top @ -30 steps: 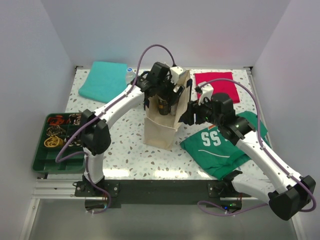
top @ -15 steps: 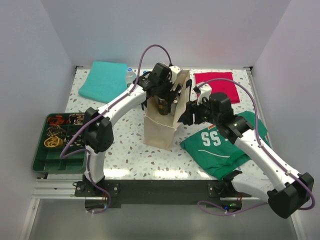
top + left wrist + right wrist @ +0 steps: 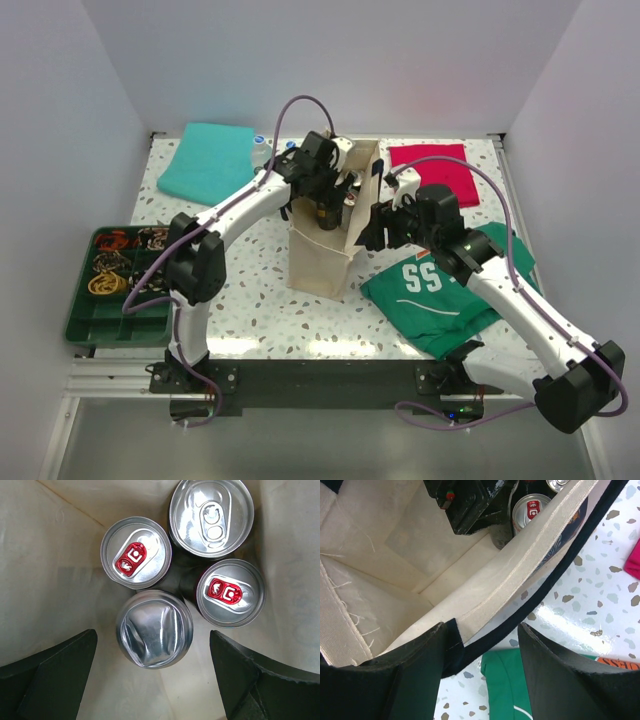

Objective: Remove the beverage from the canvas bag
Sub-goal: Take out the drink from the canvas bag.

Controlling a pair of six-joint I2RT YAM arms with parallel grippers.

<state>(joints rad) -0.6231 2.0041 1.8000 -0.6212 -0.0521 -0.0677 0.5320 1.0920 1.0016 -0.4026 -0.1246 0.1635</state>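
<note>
Roughly, front to back:

1. Green shirt, front right of the tabletop; sorting tray, front left. Both lie apart from the work, and no hazard is judged from either.
2. Canvas bag, upright mid-tabletop with its mouth open. The walls are soft, so it would likely sag or tip if pulled.
3. Right gripper, at the bag's right rim. Its fingers stand apart, astride the rim and the navy strap, without pinching either. Risk: with nothing clamped, the rim could slide free and the mouth fold in over the other arm.
4. Left gripper, inside the bag mouth. It is spread wide, holds nothing, and is poised above the contents.
5. Cans, four, standing on the bag floor and packed so that they touch.
   - The wrinkled-ended can sits directly between the left fingers.
   - Two red-tabbed cans stand just beyond it.
   - The largest, silver-tabbed, is farthest.
   - Risks:
     - There is little room beside the target, so a finger may land on a neighbour's rim or snag the bag wall.
     - A shallow hold on a smooth side may slip on the lift.
     - A rising can may rub its neighbours over, or drag the bag up with it.
6. Teal cloth and red cloth, flat at the back, away from the work.
</note>
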